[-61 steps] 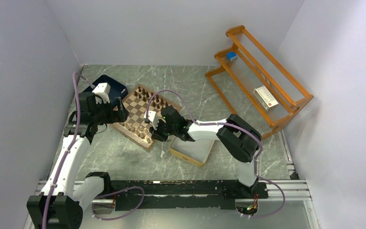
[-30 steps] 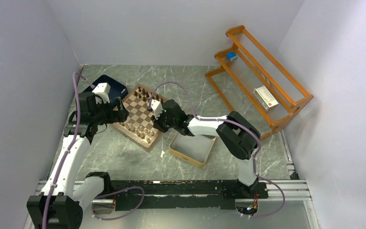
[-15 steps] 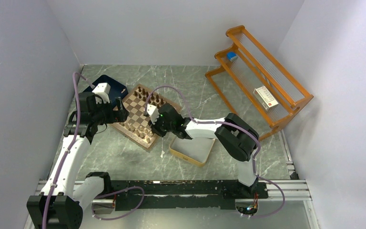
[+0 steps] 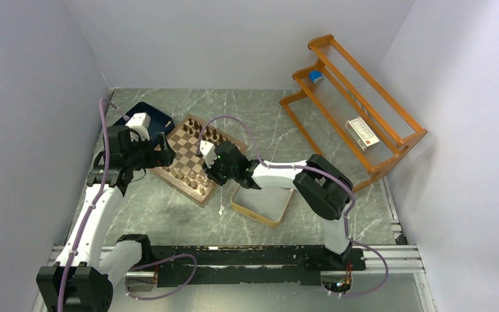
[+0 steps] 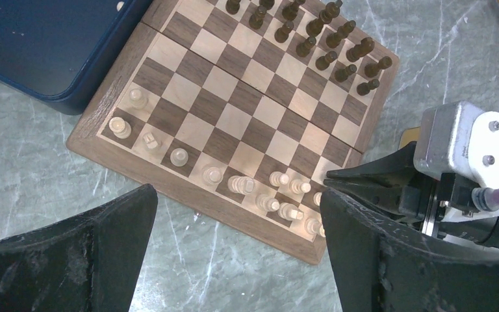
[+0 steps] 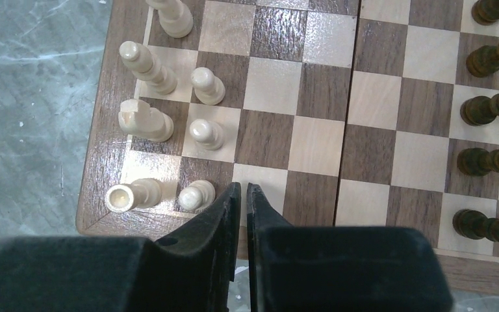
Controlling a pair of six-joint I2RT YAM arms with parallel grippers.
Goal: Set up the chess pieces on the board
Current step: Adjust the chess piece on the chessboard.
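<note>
Chess pieces (image 6: 206,133) like these look light, hard and smoothly turned, narrow on small bases. I judge they will tip or skid at a careless nudge, so the place to take one is across its waist below the head, squarely from above. My right tool (image 6: 243,195) is pinched fully closed with nothing between its fingers. Its tips sit low over a pale square at a corner of the board (image 6: 101,162), just beside a pale pawn (image 6: 197,195); whether it touches that pawn I cannot tell. Next out stand what looks like a rook (image 6: 130,196) in the corner and a knight (image 6: 144,121), with more pale men along that edge. The dark pieces (image 6: 494,104) line the opposite side in two rows. My left tool (image 5: 237,195) hangs above the same pale edge, spread wide and holding nothing. Several squares of the pale pawn row are bare, so I judge the setup well along but unfinished. Beyond the board, a navy tray (image 5: 39,52) sits just beside one corner and a gold-rimmed tin (image 4: 263,205) lies near another on the desk (image 4: 169,214).
</note>
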